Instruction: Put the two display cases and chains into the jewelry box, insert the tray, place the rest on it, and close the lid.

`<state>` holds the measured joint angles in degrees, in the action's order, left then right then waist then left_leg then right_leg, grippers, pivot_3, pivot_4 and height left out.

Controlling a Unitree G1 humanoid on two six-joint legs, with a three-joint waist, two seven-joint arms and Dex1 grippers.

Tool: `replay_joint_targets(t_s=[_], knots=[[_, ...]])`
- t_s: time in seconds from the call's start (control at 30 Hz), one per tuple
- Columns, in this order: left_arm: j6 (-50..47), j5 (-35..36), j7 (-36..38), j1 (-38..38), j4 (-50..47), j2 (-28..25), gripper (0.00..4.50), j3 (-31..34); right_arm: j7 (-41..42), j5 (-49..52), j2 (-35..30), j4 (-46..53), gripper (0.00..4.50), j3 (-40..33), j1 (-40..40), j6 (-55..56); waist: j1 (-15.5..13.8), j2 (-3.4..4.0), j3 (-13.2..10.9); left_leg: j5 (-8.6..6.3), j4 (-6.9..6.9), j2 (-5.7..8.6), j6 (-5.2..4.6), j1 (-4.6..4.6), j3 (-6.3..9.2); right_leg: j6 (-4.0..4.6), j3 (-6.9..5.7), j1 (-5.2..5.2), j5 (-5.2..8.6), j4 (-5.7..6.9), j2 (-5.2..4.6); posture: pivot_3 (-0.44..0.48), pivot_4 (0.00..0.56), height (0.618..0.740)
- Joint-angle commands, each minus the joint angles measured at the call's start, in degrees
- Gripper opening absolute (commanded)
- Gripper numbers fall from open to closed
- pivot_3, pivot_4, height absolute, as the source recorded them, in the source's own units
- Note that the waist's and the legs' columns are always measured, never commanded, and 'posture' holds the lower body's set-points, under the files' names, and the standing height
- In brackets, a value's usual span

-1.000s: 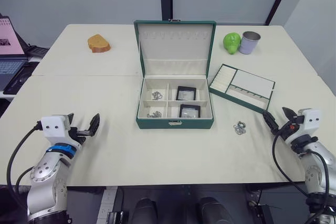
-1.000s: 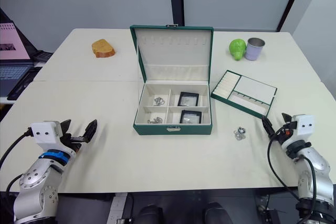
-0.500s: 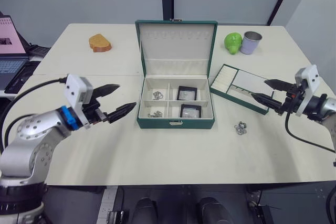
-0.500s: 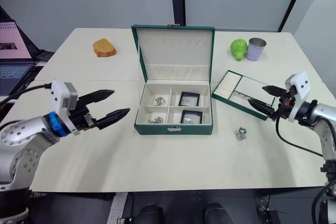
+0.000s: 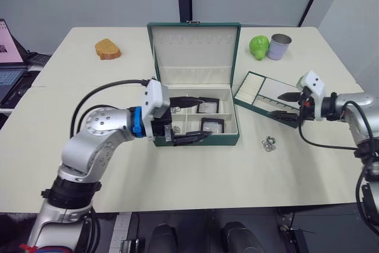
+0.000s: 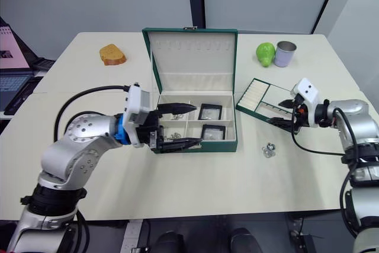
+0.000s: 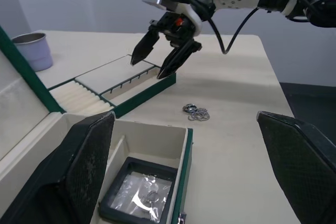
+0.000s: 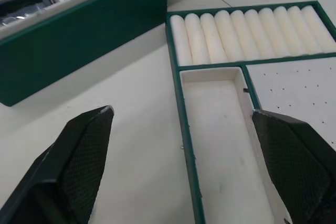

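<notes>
Green jewelry box (image 5: 195, 137) already holds both display cases (image 5: 209, 105) and chains (image 5: 176, 109), so with both my grippers' fingers spread apart, my right gripper (image 5: 284, 106) reaches the tray (image 5: 270, 100) beside it, rings (image 5: 269, 143) and lid (image 5: 194, 53) remaining.

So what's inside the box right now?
The box holds two display cases in its right compartments and chains in the left ones. The open left gripper hovers over the left side, covering part of those compartments.
</notes>
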<state>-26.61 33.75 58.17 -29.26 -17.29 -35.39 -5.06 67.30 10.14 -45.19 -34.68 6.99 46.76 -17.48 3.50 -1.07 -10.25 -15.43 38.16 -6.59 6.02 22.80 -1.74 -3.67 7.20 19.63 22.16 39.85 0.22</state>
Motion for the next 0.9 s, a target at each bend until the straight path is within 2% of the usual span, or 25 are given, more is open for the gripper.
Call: replay_joint_targets(t_s=[0.03, 0.43, 0.7, 0.9], knots=[[1.0, -0.9, -0.4, -1.5, -0.2, 2.1, 4.50, -1.0, -0.2, -2.8, 1.7, -6.4, 4.45, 0.4, 3.4, 4.0, 0.1, 0.00, 0.0, 0.00, 0.01, 0.00, 0.00, 0.00, 0.00, 0.00, 0.00, 0.00, 0.00, 0.00, 0.00, 0.000, 0.150, 0.740], [7.2, -7.3, -4.5, -2.8, 3.1, 7.1, 4.50, -0.8, -1.2, -7.5, 5.9, -14.3, 4.45, 0.4, 5.1, 9.0, 0.3, 0.00, 0.0, 0.00, 0.03, 0.00, 0.00, 0.00, 0.00, 0.00, -0.03, -0.02, 0.00, 0.02, -0.01, 0.000, 0.150, 0.740], [7.0, -7.6, -4.8, -2.8, 3.2, 8.0, 4.50, -1.3, -2.5, -8.4, 6.5, -16.2, 1.96, -0.2, 5.7, 10.8, 0.3, 0.00, 0.0, 0.00, 0.02, -0.01, 0.01, 0.00, 0.00, 0.00, -0.03, -0.03, 0.00, 0.03, -0.01, 0.000, 0.150, 0.740], [6.5, -7.5, -5.1, -3.2, 3.2, 8.7, 4.50, -1.2, -2.8, -8.9, 6.7, -16.9, 0.68, -0.6, 5.7, 11.9, 0.3, 0.00, 0.0, 0.00, 0.01, -0.01, 0.01, -0.01, 0.00, 0.00, -0.04, -0.04, 0.00, 0.03, -0.01, 0.000, 0.150, 0.740]])
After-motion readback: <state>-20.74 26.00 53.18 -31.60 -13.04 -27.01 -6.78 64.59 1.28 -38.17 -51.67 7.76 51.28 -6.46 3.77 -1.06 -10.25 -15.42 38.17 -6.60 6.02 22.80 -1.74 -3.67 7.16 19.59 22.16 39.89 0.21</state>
